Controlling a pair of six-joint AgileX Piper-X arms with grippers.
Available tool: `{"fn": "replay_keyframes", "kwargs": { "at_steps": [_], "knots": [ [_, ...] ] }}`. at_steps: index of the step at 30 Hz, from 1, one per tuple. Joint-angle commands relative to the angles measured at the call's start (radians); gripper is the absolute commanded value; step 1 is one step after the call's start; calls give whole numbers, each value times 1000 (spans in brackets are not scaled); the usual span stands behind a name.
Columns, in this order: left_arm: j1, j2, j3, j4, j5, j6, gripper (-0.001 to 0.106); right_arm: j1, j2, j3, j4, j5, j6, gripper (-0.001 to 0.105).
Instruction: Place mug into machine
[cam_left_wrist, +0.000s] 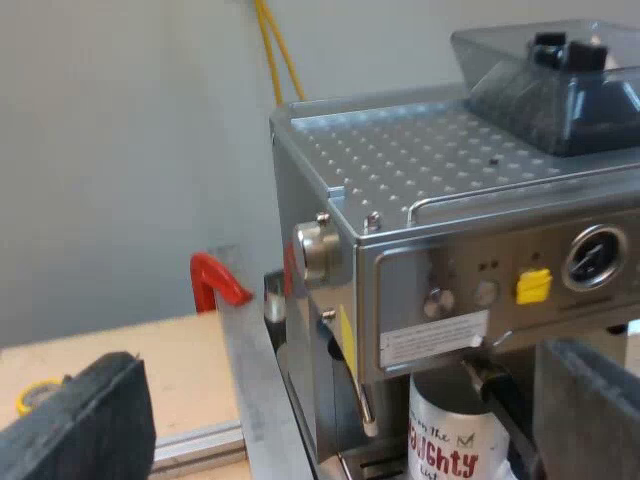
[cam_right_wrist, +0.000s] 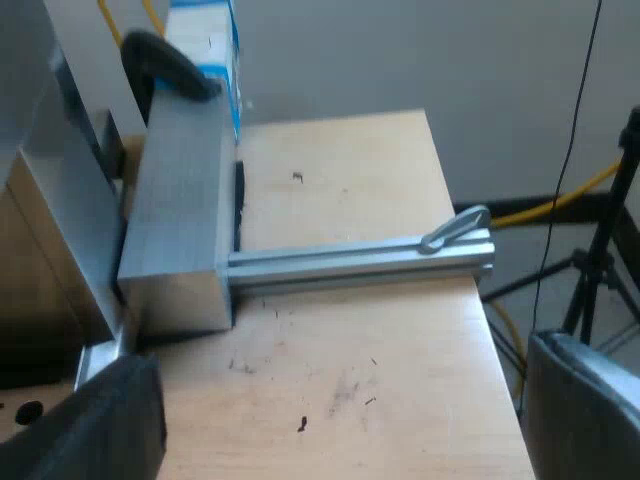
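The espresso machine (cam_left_wrist: 450, 250) stands close before my left gripper (cam_left_wrist: 345, 405), with its bean hopper (cam_left_wrist: 560, 85) on top. A white mug (cam_left_wrist: 455, 435) with red lettering stands upright in the machine's front bay, under the brew head. A dark handle (cam_left_wrist: 505, 405) with a metal end slants across in front of the mug's upper part. My left gripper is open and holds nothing; its fingers (cam_left_wrist: 85, 425) are apart from the mug. My right gripper (cam_right_wrist: 340, 425) is open over a wooden tabletop (cam_right_wrist: 340, 370), with nothing between its fingers.
A red clamp (cam_left_wrist: 215, 280) grips a metal rail beside the machine. Near my right gripper, an aluminium bar (cam_right_wrist: 360, 262) with a lever and a grey metal block (cam_right_wrist: 180, 190) lie on the wood. A blue-and-white box (cam_right_wrist: 205, 40) stands beyond. A tripod (cam_right_wrist: 600, 250) stands off the table's edge.
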Motion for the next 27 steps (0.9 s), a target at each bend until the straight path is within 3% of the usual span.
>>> {"fn": "replay_keyframes", "kwargs": {
  "at_steps": [1, 9, 15, 22, 27],
  "knots": [
    [-1, -83, -7, 45, -23, -1, 78, -4, -90, 23, 12, -6, -11, 74],
    [-1, -281, -9, 188, -140, 12, 78, -4, -332, 76, 66, -6, -11, 74],
    [-1, -281, -19, 298, -181, 48, 78, -4, -421, 93, 117, 3, -6, 74],
    [-1, -281, 31, 240, -257, 48, 78, 1, -423, 163, 94, -30, 3, 74],
    [-1, -281, 151, 131, -256, 48, 78, 1, -420, 258, 92, -35, 3, 74]
  ]
}}
